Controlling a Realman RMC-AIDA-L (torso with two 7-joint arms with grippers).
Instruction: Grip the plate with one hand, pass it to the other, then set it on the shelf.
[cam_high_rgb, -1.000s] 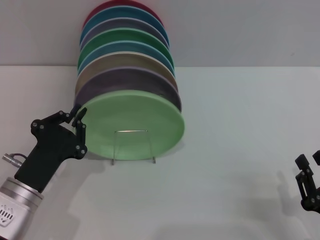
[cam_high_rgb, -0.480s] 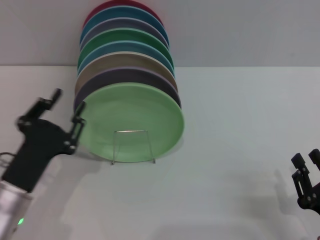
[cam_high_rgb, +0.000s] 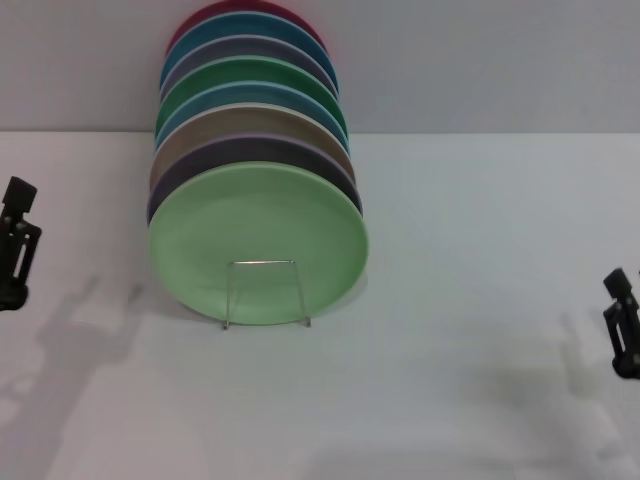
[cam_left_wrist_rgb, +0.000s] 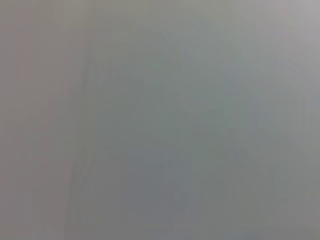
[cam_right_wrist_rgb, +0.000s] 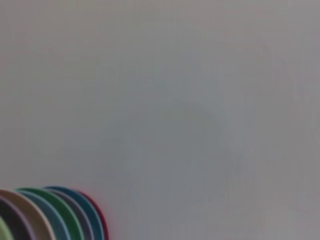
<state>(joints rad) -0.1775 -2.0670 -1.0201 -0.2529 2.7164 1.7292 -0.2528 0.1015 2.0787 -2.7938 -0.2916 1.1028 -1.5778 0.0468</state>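
Note:
The light green plate (cam_high_rgb: 258, 235) stands upright at the front of a row of plates, leaning in a wire shelf (cam_high_rgb: 262, 262). No gripper touches it. My left gripper (cam_high_rgb: 16, 245) shows only partly at the far left edge of the head view, well clear of the plate's rim. At the far right edge, low down, only a part of my right gripper (cam_high_rgb: 621, 325) shows, far from the plate. The left wrist view holds only a blank grey surface.
Behind the light green plate stand several more plates (cam_high_rgb: 250, 100) in lilac, tan, blue, dark green and red. Their rims (cam_right_wrist_rgb: 60, 217) also show in a corner of the right wrist view. The white tabletop (cam_high_rgb: 470, 300) stretches to the right of the rack.
My left gripper has drawn back from the plate's left rim to the left edge of the view. The right gripper has shifted slightly further right. The plate's top edge has tipped back towards the row behind it.

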